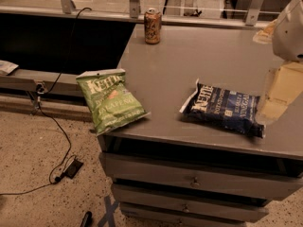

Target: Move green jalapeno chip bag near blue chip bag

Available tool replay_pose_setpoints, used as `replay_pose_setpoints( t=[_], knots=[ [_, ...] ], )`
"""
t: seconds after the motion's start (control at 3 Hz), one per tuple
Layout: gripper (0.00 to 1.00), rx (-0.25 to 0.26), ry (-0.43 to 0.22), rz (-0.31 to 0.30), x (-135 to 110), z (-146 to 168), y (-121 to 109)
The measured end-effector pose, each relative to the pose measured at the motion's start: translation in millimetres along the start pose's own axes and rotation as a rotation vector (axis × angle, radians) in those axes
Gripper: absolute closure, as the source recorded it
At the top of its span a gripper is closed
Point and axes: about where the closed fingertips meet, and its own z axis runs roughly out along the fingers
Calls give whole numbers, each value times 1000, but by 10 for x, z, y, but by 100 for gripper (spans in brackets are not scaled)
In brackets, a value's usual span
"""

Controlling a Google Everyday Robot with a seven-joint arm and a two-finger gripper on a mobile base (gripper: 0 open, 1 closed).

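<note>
Camera view looks down on a grey cabinet top that fills the middle and right of the frame. The green jalapeno chip bag lies flat at the left-centre of the frame, on the front left corner of the top. Its white seam points to the upper left, and its left side juts out past the cabinet's edge over the floor. The blue chip bag lies flat in the lower right part of the top, near the front edge, with its white crimped end turned to the left. A stretch of bare grey surface separates the two bags; they are well apart and do not touch.

The gripper shows at the right edge of the frame as pale yellowish parts hanging under a white arm housing in the upper right corner. Its lower end sits just over the right end of the blue bag, far from the green bag. It is open, and nothing is seen in its grasp.

A brown drink can stands upright near the top's far edge, in the upper middle of the frame. Below the top, drawers with small knobs face the lower edge. On the speckled floor at lower left, a black cable trails down to a small black box.
</note>
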Motion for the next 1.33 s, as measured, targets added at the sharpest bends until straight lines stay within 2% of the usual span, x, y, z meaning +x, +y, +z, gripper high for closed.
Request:
replay_pose_setpoints(
  t=[0.33, 0.67, 1.0, 1.33],
  knots=[
    [0, 0, 0, 0, 0, 0, 0],
    [0, -18, -6, -69, -265, 98, -72],
    [0, -49, -34, -166, -786, 272, -208],
    [0, -86, -71, -279, -1425, 493, -265]
  ],
)
